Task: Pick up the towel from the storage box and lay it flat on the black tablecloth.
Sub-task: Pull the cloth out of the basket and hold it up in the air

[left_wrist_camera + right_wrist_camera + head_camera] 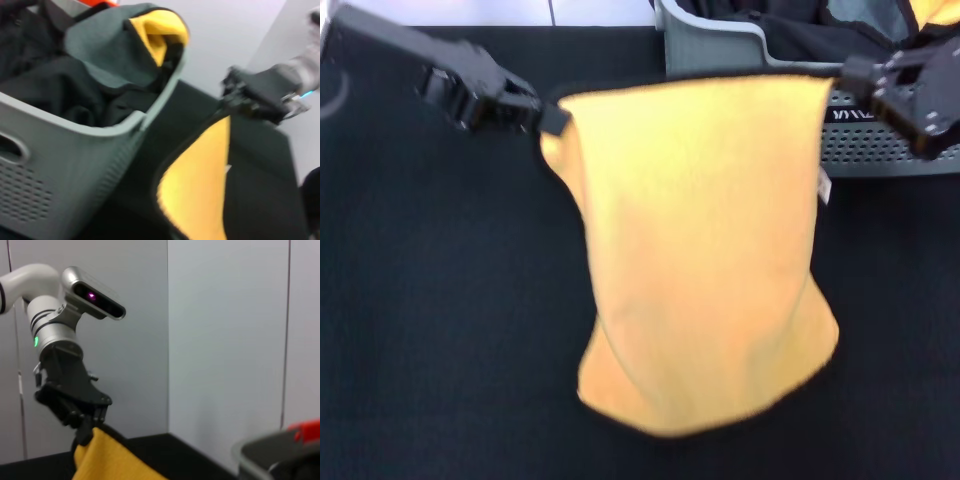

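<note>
Gripping one top corner of the towel (705, 250), the left gripper (552, 118) had its fingers pinched together on the cloth, out to the left of the storage box (880, 140) and above the black tablecloth (430, 320). The towel hung between the two grippers, its top edge stretched nearly level and its yellow-orange body drooping in front of the storage box, the lower part narrowing to a rounded fold with thin black trim along it. A small white tag (825, 187) showed on the towel's right edge, just beside the box wall. The right gripper (850, 75) was clamped shut on the other top corner, in front of the storage box. Inside the storage box, the left wrist view showed a grey cloth (107, 55) draped over the rim, a yellow cloth (160, 32) tucked against it, and dark fabric (55, 95) filling the rest.
</note>
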You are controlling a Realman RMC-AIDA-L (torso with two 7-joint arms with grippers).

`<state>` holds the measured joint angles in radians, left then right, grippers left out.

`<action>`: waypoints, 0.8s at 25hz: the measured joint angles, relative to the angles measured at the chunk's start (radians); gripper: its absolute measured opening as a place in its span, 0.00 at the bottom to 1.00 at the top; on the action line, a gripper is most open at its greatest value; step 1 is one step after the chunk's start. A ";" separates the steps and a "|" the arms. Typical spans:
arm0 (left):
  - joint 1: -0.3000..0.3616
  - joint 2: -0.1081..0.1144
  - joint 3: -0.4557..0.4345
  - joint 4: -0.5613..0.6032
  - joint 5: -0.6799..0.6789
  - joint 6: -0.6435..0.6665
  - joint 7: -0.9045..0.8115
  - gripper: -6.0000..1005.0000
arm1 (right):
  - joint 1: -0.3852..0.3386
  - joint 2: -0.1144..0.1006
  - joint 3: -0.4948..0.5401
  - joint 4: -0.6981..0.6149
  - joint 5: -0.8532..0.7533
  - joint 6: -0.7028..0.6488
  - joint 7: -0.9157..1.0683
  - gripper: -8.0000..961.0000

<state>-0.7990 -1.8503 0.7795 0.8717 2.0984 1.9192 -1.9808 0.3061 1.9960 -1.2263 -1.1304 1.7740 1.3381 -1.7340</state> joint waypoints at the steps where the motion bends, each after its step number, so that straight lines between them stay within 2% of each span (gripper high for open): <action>1: -0.005 0.004 0.001 0.020 0.008 -0.001 -0.009 0.03 | -0.024 0.001 0.003 -0.050 0.002 -0.004 0.000 0.01; 5: -0.019 0.019 0.008 0.117 0.062 0.021 -0.052 0.03 | -0.129 0.004 0.004 -0.219 0.014 -0.008 0.007 0.01; 9: -0.006 0.014 0.014 0.192 0.064 0.089 -0.066 0.03 | -0.244 0.017 -0.009 -0.358 0.017 0.000 0.027 0.01; 11: 0.013 0.011 0.035 0.234 0.050 0.110 -0.082 0.03 | -0.331 0.029 -0.016 -0.468 0.013 0.012 0.037 0.01; 13: 0.048 0.017 0.098 0.283 -0.016 0.116 -0.111 0.03 | -0.405 0.032 -0.025 -0.557 0.013 0.019 0.043 0.01; 15: 0.085 0.037 0.170 0.323 -0.125 0.116 -0.139 0.03 | -0.496 0.032 -0.042 -0.658 0.022 0.036 0.056 0.01; 18: 0.153 0.071 0.248 0.408 -0.337 0.116 -0.181 0.03 | -0.517 0.032 -0.056 -0.677 0.029 0.050 0.062 0.01; 20: 0.168 0.072 0.253 0.446 -0.388 0.114 -0.187 0.03 | -0.504 0.032 -0.067 -0.655 0.030 0.049 0.060 0.01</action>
<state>-0.6311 -1.7779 1.0329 1.3174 1.7106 2.0337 -2.1681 -0.1979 2.0279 -1.2936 -1.7857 1.8039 1.3873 -1.6742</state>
